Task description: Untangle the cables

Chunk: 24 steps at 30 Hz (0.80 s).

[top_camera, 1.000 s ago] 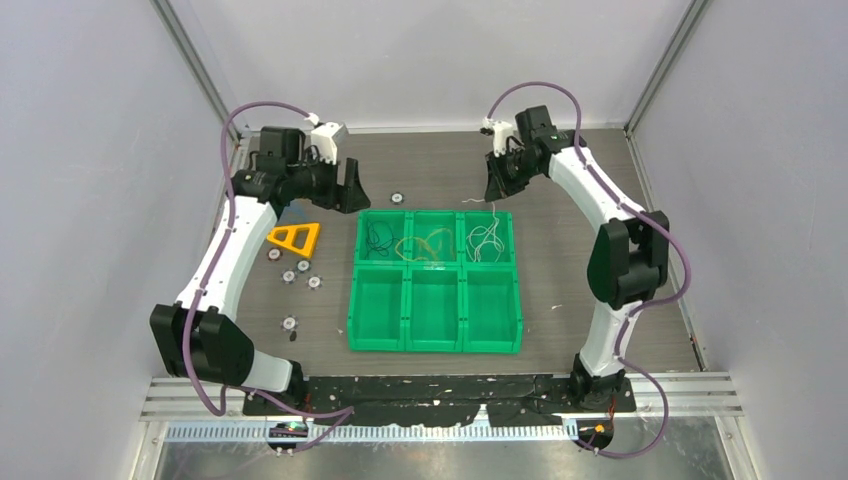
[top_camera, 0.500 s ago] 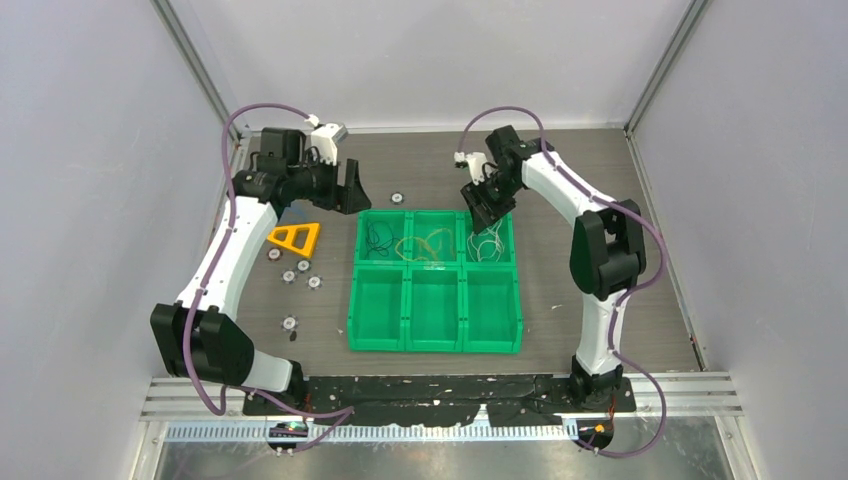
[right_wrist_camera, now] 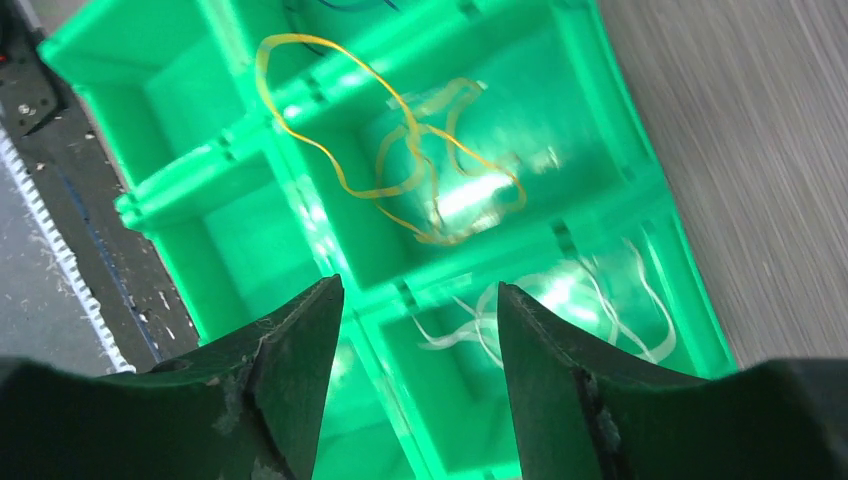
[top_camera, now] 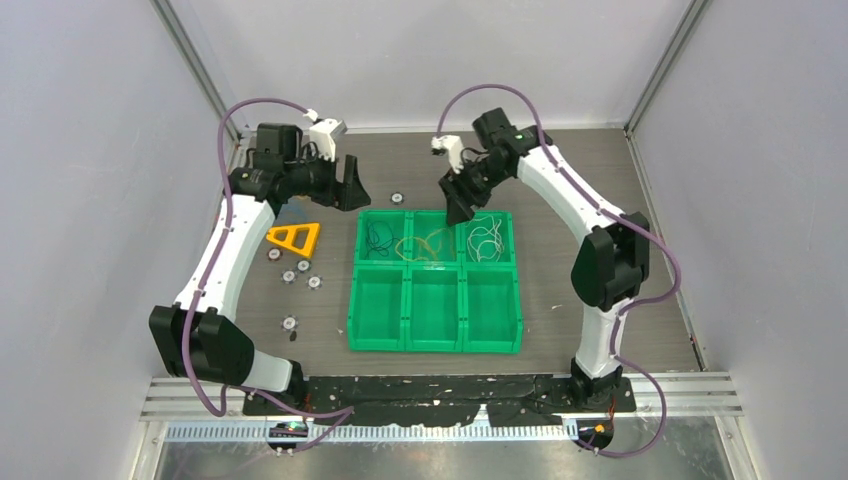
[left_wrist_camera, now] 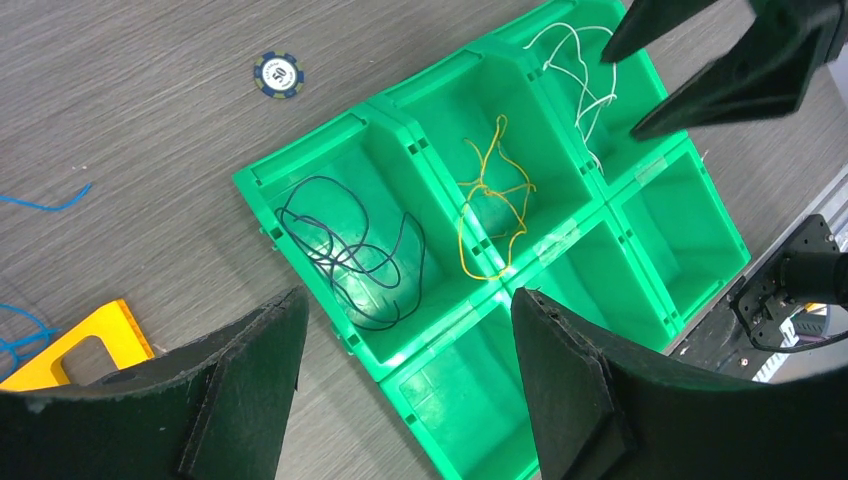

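Three cables are sorted, each in its own box of the green bin (top_camera: pixel 352 300). The yellow cable (right_wrist_camera: pixel 420 180) and white cable (right_wrist_camera: pixel 560 310) lie just below my right end effector (right_wrist_camera: pixel 420 290). The black cable (left_wrist_camera: pixel 350 265) is one box past the yellow. All are thin and curly.

My right end effector and my left end effector (left_wrist_camera: pixel 410 300) are both spread wide, holding nothing.

I think the yellow cable comes next. The blue cable lies loose on the tabletop (left_wrist_camera: pixel 150 120), off to one side of my left end effector. I must go very low to pinch it.

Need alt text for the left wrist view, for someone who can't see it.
A green divided tray lies below the open left gripper; three adjacent compartments hold a black cable, a yellow cable and a white cable. The open right gripper hovers over the white one.
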{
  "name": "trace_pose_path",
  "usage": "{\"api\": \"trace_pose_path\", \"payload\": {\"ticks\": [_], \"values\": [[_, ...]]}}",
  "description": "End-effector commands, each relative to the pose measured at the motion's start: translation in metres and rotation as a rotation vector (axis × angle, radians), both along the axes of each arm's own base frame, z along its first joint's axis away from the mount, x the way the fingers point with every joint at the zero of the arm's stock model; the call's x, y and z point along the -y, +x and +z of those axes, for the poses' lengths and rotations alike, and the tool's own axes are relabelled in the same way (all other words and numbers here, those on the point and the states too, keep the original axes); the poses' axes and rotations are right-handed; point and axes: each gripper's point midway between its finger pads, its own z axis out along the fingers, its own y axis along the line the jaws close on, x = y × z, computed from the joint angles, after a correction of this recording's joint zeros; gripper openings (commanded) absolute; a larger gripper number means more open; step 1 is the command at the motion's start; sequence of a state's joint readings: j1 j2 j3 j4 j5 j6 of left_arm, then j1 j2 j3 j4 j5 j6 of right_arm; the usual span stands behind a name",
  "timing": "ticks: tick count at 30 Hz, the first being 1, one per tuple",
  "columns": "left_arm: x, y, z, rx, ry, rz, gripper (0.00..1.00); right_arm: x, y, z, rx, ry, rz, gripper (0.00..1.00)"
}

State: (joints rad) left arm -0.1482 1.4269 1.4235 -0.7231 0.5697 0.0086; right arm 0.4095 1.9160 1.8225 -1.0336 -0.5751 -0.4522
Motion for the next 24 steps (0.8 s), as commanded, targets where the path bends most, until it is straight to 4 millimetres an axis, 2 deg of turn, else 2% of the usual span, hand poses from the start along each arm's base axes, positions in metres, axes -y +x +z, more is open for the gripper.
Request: {"api": "trace_pose_path", "payload": {"ticks": [1, 4, 10, 20, 22, 24], "values": [[0.002, -0.001, 0.02, 0.056, -0.02, -0.034, 0.76, -0.058, -0.011, 0.015, 0.078, 0.111, 0.195, 0.63], [0.003, -0.004, 0.02, 0.048, -0.032, -0.038, 0.75, -0.082, -0.013, 0.001, 0.088, 0.123, 0.255, 0.62], [0.002, -0.008, 0.022, 0.049, -0.028, -0.03, 0.75, -0.105, -0.009, -0.025, 0.069, 0.124, 0.297, 0.61], [-0.006, -0.013, 0.017, 0.04, -0.002, 0.003, 0.75, -0.114, -0.006, -0.067, 0.033, 0.092, 0.312, 0.6], [-0.009, -0.012, 0.016, 0.037, -0.002, 0.013, 0.75, -0.112, -0.007, -0.073, 0.03, 0.083, 0.319, 0.57], [-0.011, -0.012, 0.016, 0.034, -0.004, 0.021, 0.75, -0.11, -0.007, -0.079, 0.032, 0.07, 0.328, 0.43]]}}
